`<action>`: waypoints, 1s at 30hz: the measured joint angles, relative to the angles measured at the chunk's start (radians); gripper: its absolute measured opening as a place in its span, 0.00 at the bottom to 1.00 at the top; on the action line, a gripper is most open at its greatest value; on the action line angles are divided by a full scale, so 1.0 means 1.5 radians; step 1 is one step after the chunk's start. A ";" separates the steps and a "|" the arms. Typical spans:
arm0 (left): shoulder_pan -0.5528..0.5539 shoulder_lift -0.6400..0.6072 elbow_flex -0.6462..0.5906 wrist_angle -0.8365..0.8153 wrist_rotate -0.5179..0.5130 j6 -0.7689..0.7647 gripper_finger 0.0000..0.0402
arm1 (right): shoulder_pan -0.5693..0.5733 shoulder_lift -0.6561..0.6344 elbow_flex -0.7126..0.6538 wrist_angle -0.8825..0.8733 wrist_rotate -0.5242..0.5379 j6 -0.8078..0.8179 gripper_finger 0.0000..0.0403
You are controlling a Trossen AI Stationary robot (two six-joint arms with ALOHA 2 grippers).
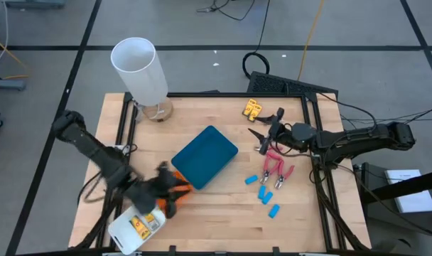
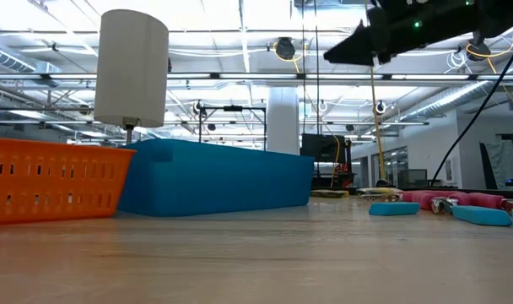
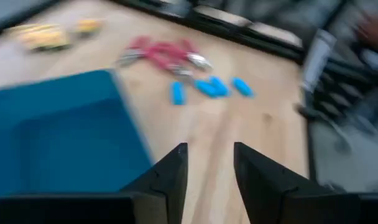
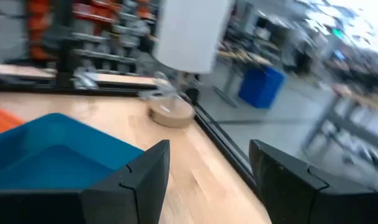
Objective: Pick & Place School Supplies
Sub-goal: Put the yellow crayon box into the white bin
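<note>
Lying on the right half of the table: pink-handled pliers (image 1: 276,168) touching each other, light-blue pieces (image 1: 264,193) just beside, yellow blocks (image 1: 253,109) toward the far edge; likely light and rigid, pliers best pinched across the handles. Right gripper (image 1: 271,132) hovering over the pliers, fingers apart, empty; left gripper (image 1: 175,187) also parted, empty, by the orange tray (image 1: 182,186). Teal tray (image 1: 205,156) sitting mid-table, white cylinder (image 1: 140,70) far-left, neither blocking the pick.
</note>
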 joint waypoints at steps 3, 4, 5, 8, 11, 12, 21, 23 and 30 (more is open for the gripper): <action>0.104 0.018 0.001 0.090 0.164 0.180 0.39 | -0.029 0.000 0.001 -0.091 0.041 0.095 0.55; 0.137 0.024 0.001 0.095 0.195 0.213 0.41 | -0.046 0.001 0.001 -0.136 0.040 0.126 0.56; 0.172 0.032 0.000 0.093 0.215 0.237 0.43 | -0.065 0.002 0.001 -0.180 0.036 0.159 0.57; 0.284 0.054 -0.001 0.108 0.244 0.299 0.48 | -0.142 0.011 0.004 -0.292 -0.003 0.242 0.61; 0.389 0.069 -0.017 0.201 0.304 0.361 0.52 | -0.231 0.031 0.019 -0.372 -0.066 0.267 0.65; 0.424 0.072 -0.027 0.250 0.348 0.380 0.53 | -0.262 0.041 0.028 -0.388 -0.087 0.266 0.66; 0.638 0.133 -0.115 0.610 0.635 0.341 0.57 | -0.454 0.182 0.092 -0.415 -0.306 -0.058 0.67; 0.654 0.152 -0.118 0.631 0.636 0.335 0.57 | -0.468 0.214 0.110 -0.434 -0.298 -0.123 0.66; 0.669 0.207 -0.119 0.704 0.667 0.332 0.57 | -0.479 0.297 0.170 -0.553 -0.139 -0.165 0.64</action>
